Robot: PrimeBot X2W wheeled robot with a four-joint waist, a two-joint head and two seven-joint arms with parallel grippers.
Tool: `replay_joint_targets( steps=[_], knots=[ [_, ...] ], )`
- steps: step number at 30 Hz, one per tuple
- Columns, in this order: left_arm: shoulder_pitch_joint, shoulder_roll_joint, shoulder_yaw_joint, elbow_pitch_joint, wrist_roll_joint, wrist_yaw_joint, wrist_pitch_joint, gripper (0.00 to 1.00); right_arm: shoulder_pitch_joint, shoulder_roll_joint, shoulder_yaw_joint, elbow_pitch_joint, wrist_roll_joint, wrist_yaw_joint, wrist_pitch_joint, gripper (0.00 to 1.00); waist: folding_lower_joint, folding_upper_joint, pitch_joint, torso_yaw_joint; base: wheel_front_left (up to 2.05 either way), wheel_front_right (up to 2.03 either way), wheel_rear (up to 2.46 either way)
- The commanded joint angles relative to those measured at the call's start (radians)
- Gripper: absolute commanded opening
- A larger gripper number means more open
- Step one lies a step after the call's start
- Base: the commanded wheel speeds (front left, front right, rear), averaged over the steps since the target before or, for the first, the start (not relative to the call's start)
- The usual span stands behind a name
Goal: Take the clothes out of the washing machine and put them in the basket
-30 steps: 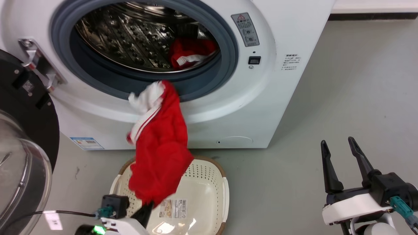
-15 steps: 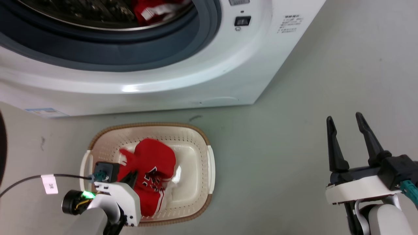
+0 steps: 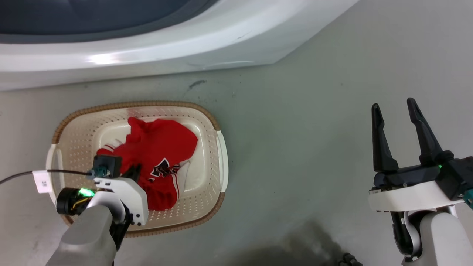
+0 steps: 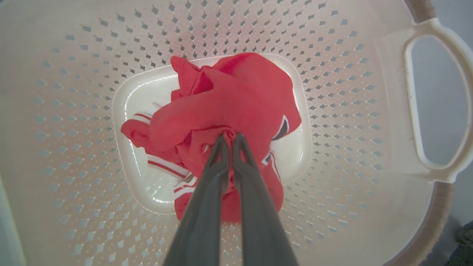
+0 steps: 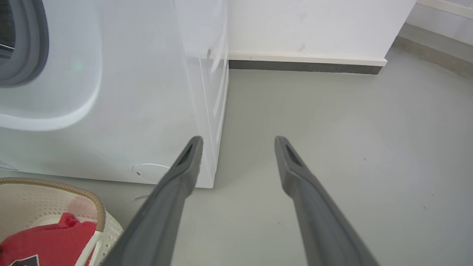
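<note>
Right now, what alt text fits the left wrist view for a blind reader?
The left gripper, jaws shut on a fold of the red clothes, holds them bunched over the floor of the cream perforated basket. White stripe trim shows on the fabric.

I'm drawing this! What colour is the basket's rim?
Brown, woven-looking; the basket rim shows best in the head view.

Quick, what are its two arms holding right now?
Left end effector: closed on the red clothes, inside the basket.
Right end effector: open, holding nothing.
</note>
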State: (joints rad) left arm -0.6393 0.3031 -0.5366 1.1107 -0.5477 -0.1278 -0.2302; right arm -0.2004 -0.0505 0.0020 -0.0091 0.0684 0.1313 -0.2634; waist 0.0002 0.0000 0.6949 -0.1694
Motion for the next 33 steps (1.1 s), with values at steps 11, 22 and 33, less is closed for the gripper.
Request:
replay_joint_targets(
  steps=[11,22,33],
  knots=[
    [-0.124,-0.029,-0.008,0.124,-0.014,-0.002,-0.028,0.00,-0.023,0.001,-0.029,-0.039,-0.024,-0.001,-0.002,1.00,-0.0002,0.0000,0.124,0.009,0.00,0.00,0.00],
    [-0.085,-0.067,0.010,0.139,-0.028,0.019,-0.037,1.00,-0.019,0.001,-0.039,-0.005,-0.051,-0.001,-0.002,1.00,-0.0002,0.0000,0.033,0.045,0.00,0.00,0.00],
    [0.040,-0.063,0.087,-0.055,0.017,0.017,-0.035,1.00,0.028,0.001,-0.066,0.046,-0.073,-0.001,-0.002,1.00,-0.0002,0.0000,-0.187,0.097,0.00,0.00,0.00]
  ],
)
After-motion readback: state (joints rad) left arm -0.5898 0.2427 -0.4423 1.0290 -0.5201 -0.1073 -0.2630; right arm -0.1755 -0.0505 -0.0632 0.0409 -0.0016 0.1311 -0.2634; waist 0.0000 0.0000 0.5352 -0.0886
